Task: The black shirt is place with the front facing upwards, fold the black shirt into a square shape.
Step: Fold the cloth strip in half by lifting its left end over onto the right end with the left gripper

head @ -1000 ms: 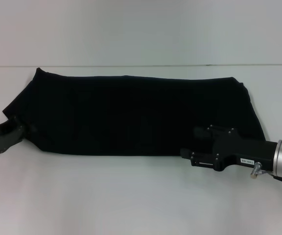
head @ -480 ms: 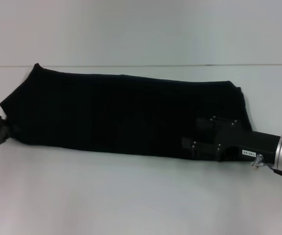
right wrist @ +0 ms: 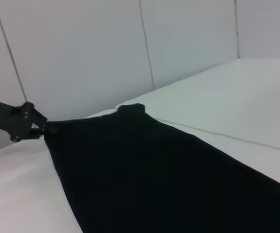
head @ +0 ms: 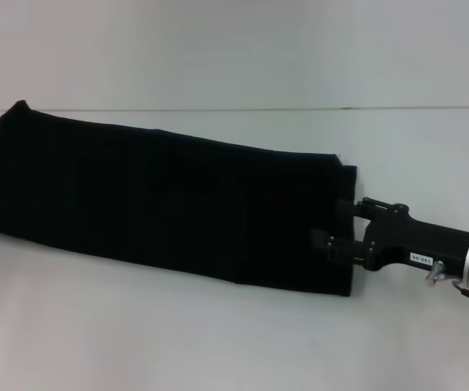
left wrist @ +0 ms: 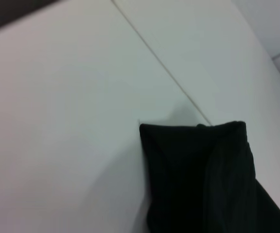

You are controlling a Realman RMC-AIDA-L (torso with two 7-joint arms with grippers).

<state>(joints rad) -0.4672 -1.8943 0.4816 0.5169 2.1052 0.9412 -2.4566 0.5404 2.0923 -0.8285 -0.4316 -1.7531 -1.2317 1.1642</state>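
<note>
Since one second ago the shirt has moved toward the robot's left. Its left end, which before lay inside the head view, is now cut by that edge, and its right end has drawn back from the right side to about the level of the right gripper. The left gripper, seen earlier at the shirt's left corner, has gone out of the head view.

Now the shirt lies on the white table as a long, narrow, folded band, with only plain black cloth showing. The band runs slanted: its left end sits farther from the robot than its right end.

The right gripper is at the shirt's right end, coming in from the right. Its fingertips meet the short right edge of the band, and they show above the cloth. Its jaws are open, not closed on the cloth.

In the right wrist view, the left gripper is at the shirt's far corner, and its jaws seem closed on that corner, because the cloth stretches tight from it. In the left wrist view, one folded corner of the shirt lies over the table.
</note>
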